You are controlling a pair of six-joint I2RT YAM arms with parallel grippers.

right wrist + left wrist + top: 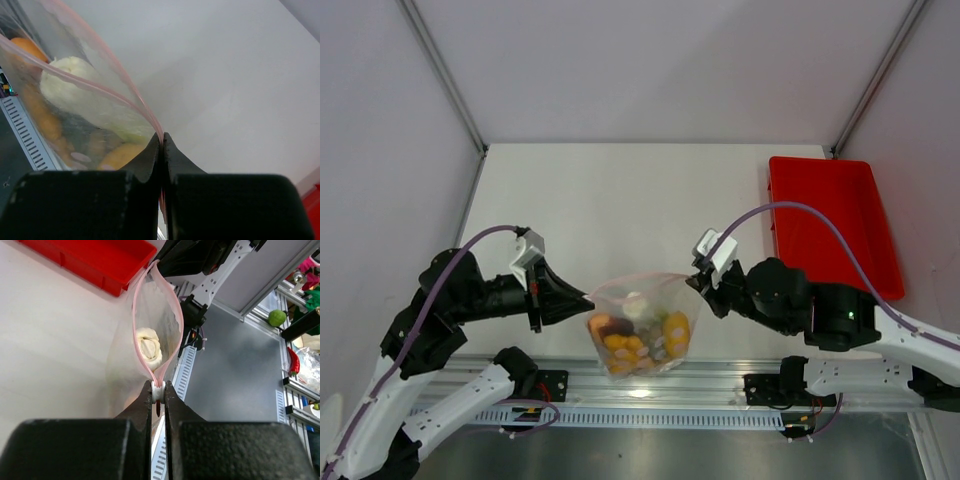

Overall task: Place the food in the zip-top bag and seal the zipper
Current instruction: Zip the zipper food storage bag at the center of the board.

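Since the food already sits inside the zip-top bag, hanging over the near edge of the tabletop, with the left gripper and right gripper each clamped on one end of the zipper, I'd pull outward evenly so the gaping strips meet before pressing.

Clear zip-top bag with a faint pink tint, hanging upright, mouth upward, over the near edge of the table, drawn taut by its two upper corners. Zipper, a thin pink strip along the top edge: unsealed, its two tracks bowed apart and meeting only at the ends. Food gathered at the bottom: cream-white piece uppermost, orange-yellow pieces, yellow lemon, dark red piece
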